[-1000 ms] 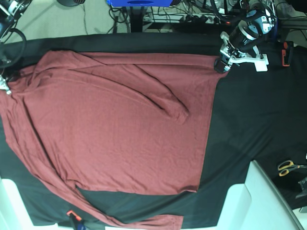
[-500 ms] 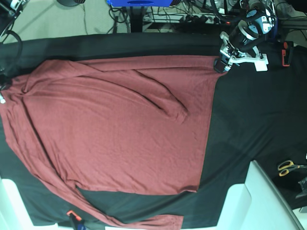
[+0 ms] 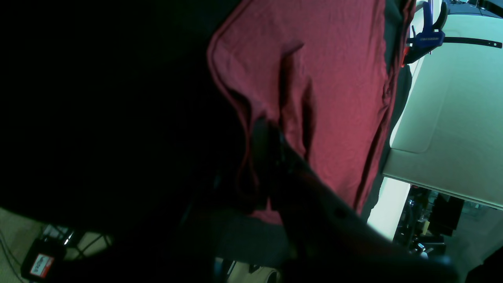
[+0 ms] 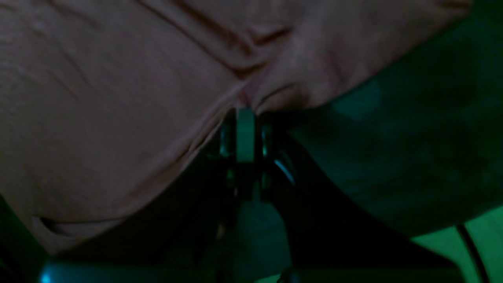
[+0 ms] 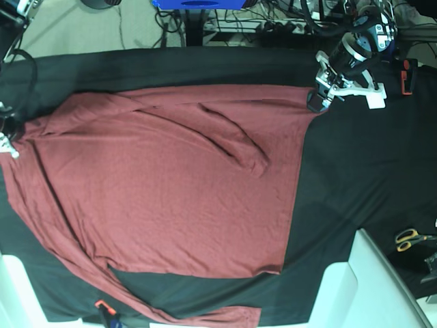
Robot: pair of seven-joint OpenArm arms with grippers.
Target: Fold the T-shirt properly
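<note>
Across the black table cover (image 5: 355, 178): T-shirt (image 5: 164, 191), brick-red, spread flat; far edge pinched by left gripper (image 5: 316, 100) and right gripper (image 5: 8, 140), jaws pressed together on cloth, likely to tension it for folding.

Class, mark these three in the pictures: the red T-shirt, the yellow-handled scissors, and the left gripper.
T-shirt (image 5: 164, 198): base view, middle of its flat body.
Scissors (image 5: 412, 238): base view, on the yellow handles, at the table's right edge.
Left gripper (image 5: 315, 101): base view, at its tip, shut on the shirt's corner.
</note>
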